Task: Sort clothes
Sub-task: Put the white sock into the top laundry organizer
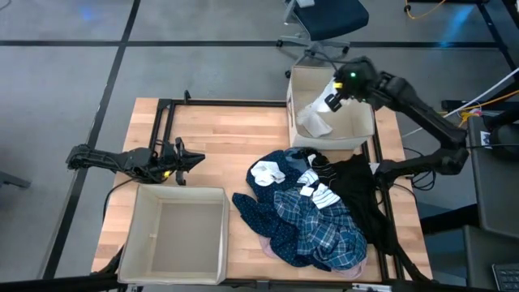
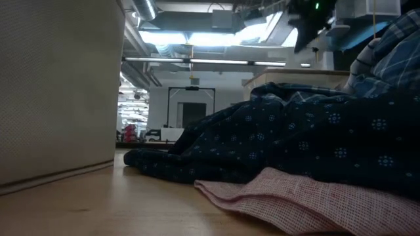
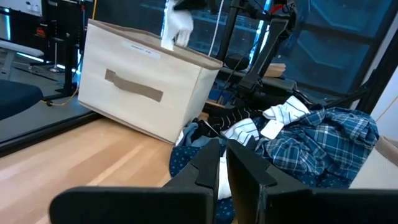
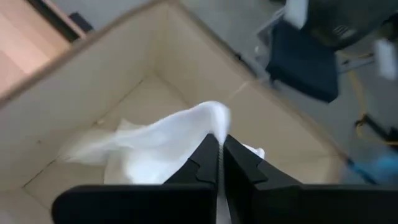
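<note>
My right gripper (image 1: 331, 99) is above the beige box (image 1: 290, 105) at the table's far right, shut on a white garment (image 4: 161, 146) that hangs over the box's opening (image 3: 176, 28). The other clothes lie heaped at the near right. The navy white-dotted piece (image 1: 263, 212) and blue plaid shirt (image 1: 324, 231) are in front. White striped pieces (image 1: 320, 193) lie on top, a black one (image 1: 357, 191) is to the right, and a pale pink one (image 2: 308, 203) is underneath. My left gripper (image 1: 199, 158) waits shut at the table's left, pointing level toward the heap. My right gripper pinches the white garment's upper end (image 4: 214, 121) between its two fingers, coming slanting down from above the box. The cloth hangs slack below the fingers toward the inside of the box. One layer or several, I cannot tell.
A second beige fabric box (image 1: 182, 191) stands open at the near left. A black frame rail (image 1: 166, 122) runs along the table's left and far sides. An office chair (image 1: 324, 20) stands on the floor beyond the far box.
</note>
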Motion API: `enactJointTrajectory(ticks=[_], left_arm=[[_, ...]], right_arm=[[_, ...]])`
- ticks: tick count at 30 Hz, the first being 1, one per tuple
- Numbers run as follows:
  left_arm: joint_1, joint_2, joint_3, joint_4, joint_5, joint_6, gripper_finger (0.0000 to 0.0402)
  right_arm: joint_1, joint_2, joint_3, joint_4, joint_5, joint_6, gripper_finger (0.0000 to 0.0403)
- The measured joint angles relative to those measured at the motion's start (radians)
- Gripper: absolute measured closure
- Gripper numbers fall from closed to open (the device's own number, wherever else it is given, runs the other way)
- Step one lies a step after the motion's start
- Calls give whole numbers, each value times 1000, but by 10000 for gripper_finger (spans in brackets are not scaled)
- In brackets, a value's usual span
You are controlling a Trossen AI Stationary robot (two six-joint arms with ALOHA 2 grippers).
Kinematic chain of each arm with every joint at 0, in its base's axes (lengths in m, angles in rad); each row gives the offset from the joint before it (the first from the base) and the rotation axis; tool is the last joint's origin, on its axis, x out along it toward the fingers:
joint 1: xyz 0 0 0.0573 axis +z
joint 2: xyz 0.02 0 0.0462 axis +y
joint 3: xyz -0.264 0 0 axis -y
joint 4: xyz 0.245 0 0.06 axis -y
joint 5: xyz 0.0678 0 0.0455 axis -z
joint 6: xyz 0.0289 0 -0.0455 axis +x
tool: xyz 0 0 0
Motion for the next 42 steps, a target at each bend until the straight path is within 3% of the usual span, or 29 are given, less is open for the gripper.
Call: enactJointTrajectory(ticks=[9,15,23,29,32,36,42], left_arm=[[0,0,0,2,0,-4,382],[0,0,0,4,-2,0,382],[0,0,0,6,-3,9,382],[0,0,0,5,-3,-11,382],[0,0,0,4,-4,-18,382],[0,0,0,4,-4,-37,382],[0,0,0,4,-4,-56,382]], right_arm=[[-13,8,-324,302,-101,27,388],[-13,10,-489,400,-142,107,388],[-13,10,-615,470,-171,164,388],[-13,10,-630,487,-191,190,384],[-13,10,-630,474,-221,182,356],[-13,10,-603,444,-217,178,290],[-13,9,-463,269,-190,152,205]])
